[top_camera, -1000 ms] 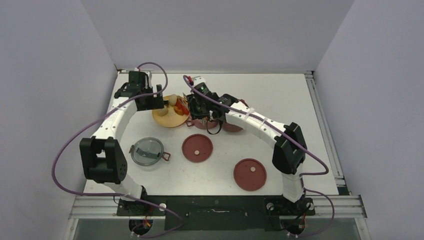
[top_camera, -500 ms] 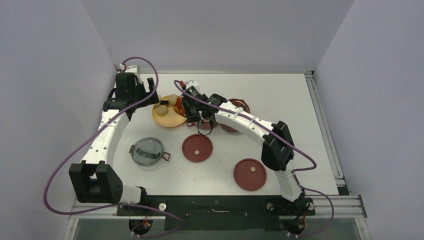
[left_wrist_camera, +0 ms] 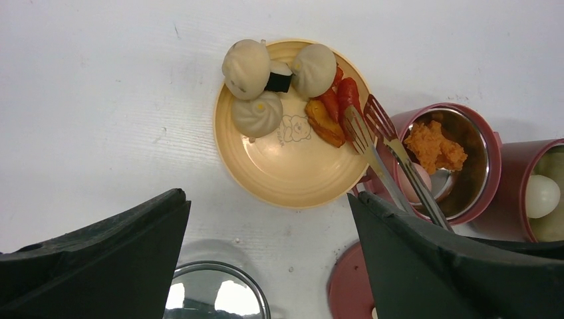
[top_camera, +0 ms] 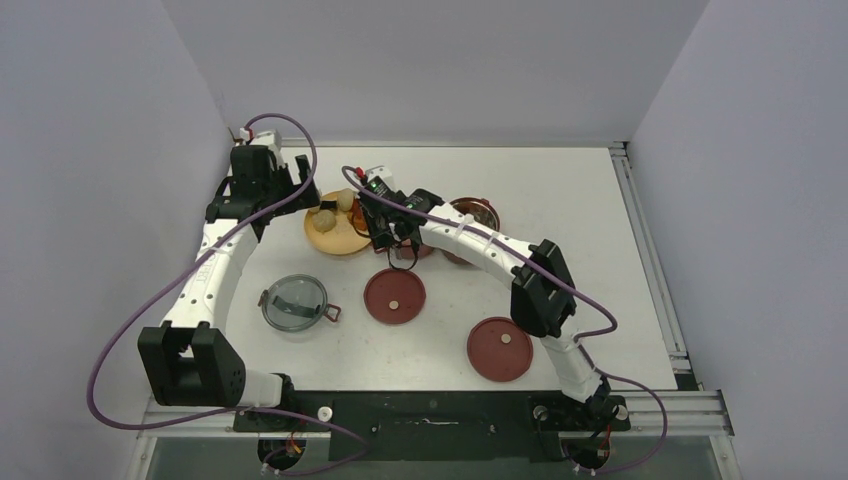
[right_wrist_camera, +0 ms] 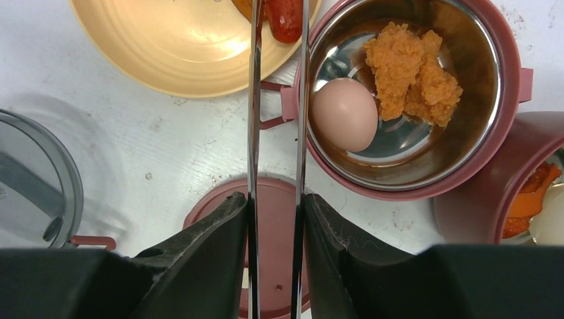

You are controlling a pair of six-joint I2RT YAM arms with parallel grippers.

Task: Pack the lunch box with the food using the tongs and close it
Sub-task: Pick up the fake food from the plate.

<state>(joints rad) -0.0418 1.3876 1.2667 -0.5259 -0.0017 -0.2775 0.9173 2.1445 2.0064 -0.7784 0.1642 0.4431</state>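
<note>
My right gripper [right_wrist_camera: 276,203] is clenched on the tongs [right_wrist_camera: 253,100], one finger pressed against each arm from outside, so the two thin arms run forward with a narrow gap between them. Their flat tips reach over the right rim of the plate [left_wrist_camera: 266,173], just beside the sausage [left_wrist_camera: 347,96] and an orange piece [left_wrist_camera: 322,123]; whether they touch either I cannot tell. My left gripper [left_wrist_camera: 266,199] is spread wide and grasps nothing, hanging above the plate.

Three pale buns [left_wrist_camera: 256,80] and a small dark piece [left_wrist_camera: 280,78] sit at the plate's far side. The first container [right_wrist_camera: 399,191] stands open just right of the plate, with a pinkish egg [right_wrist_camera: 344,113] and orange mash [right_wrist_camera: 412,70] inside; the tongs pass over its left handle. The second container [left_wrist_camera: 525,159] stands open just beside it on the right, holding a white egg [left_wrist_camera: 542,196] and some orange bits.

One disc lid [top_camera: 394,295] lies flat under my right fingers, the other disc lid [top_camera: 500,348] nearer my right base. The grey lid [top_camera: 294,302] lies apart, on the left
</note>
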